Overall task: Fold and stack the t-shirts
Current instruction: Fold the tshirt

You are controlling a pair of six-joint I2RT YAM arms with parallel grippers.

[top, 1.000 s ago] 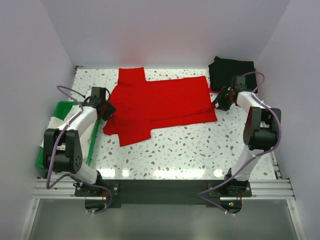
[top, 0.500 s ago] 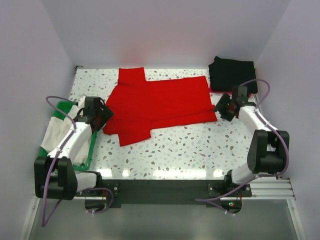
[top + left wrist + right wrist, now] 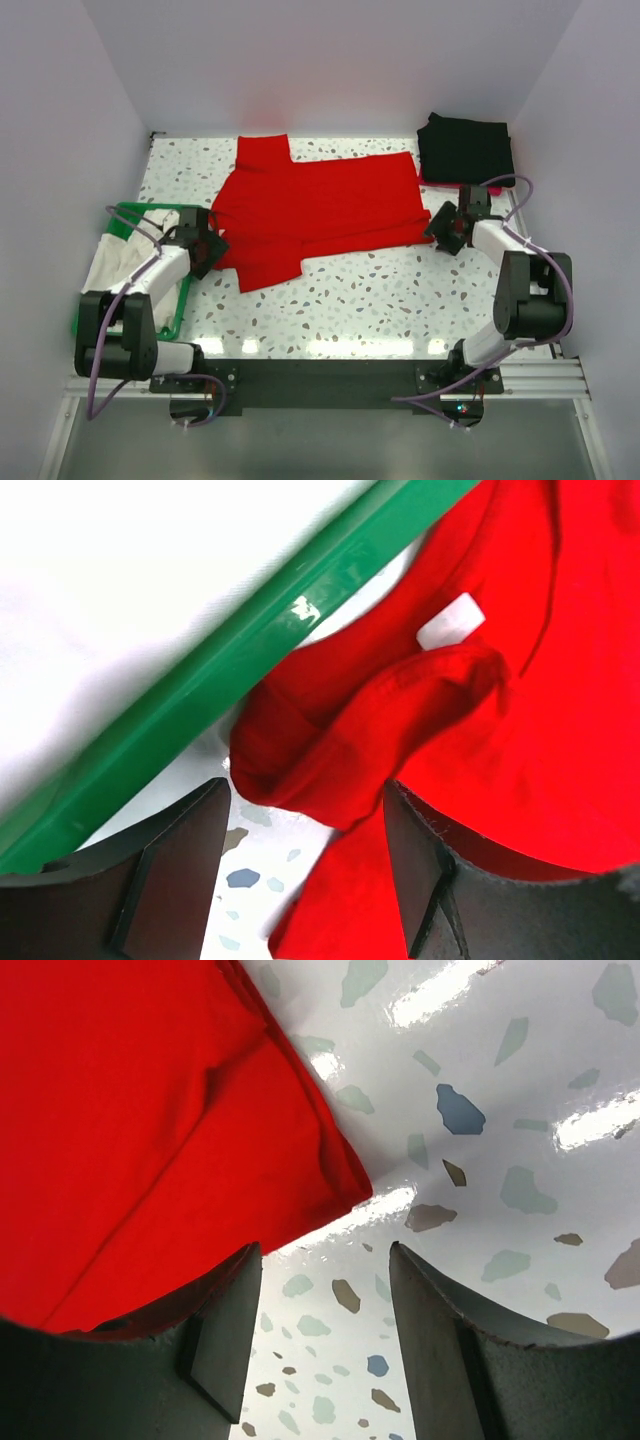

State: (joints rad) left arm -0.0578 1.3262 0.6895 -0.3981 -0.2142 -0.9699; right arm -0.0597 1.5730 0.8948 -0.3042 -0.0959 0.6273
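The red shirt [image 3: 320, 205] lies lengthwise between these 2: my left gripper [image 3: 205, 248] wide at its collar, my right gripper [image 3: 446, 226] parted at its hem corner.

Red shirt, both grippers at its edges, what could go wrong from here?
The left gripper, open, straddles the red shirt at its bunched collar, beside the green basket; closing could catch only a loose fold. The right gripper sits at the hem corner, mostly over bare table; it may miss the cloth.
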